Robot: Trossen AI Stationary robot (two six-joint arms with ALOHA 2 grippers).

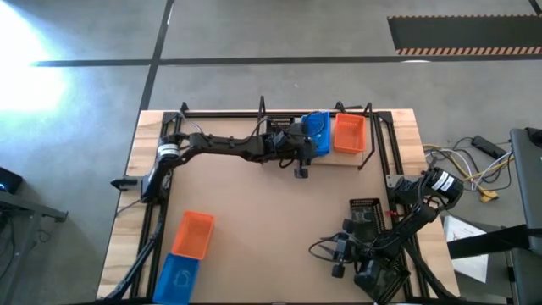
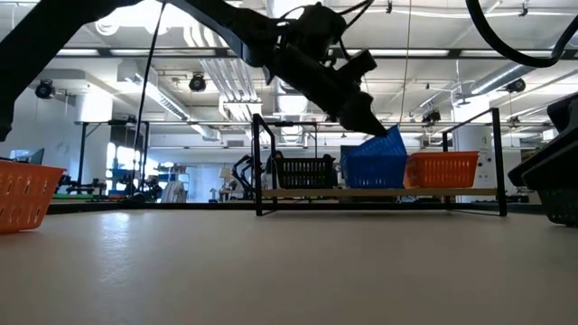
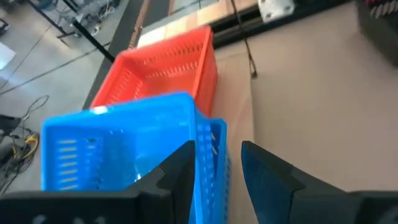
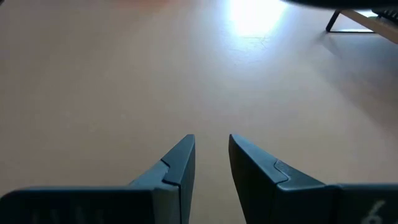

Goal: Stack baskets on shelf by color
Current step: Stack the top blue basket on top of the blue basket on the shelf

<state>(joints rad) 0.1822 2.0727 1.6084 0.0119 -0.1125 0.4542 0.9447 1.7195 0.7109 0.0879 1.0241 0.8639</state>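
— Left gripper (image 3: 216, 163)?
— Parted narrowly astride the tilted blue basket (image 3: 118, 149) wall, on the shelf (image 2: 379, 192) toward twelve o'clock, beside the orange basket (image 3: 165, 68).
— Right gripper (image 4: 211, 155)?
— Narrowly apart, empty, near five o'clock.

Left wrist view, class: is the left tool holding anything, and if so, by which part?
Nothing is firmly held. The left tool stands open astride the blue basket's near wall, with that basket on the shelf beside the orange basket.

No readable text, label, brand, number or sign anywhere, except a 6 on the right gripper.
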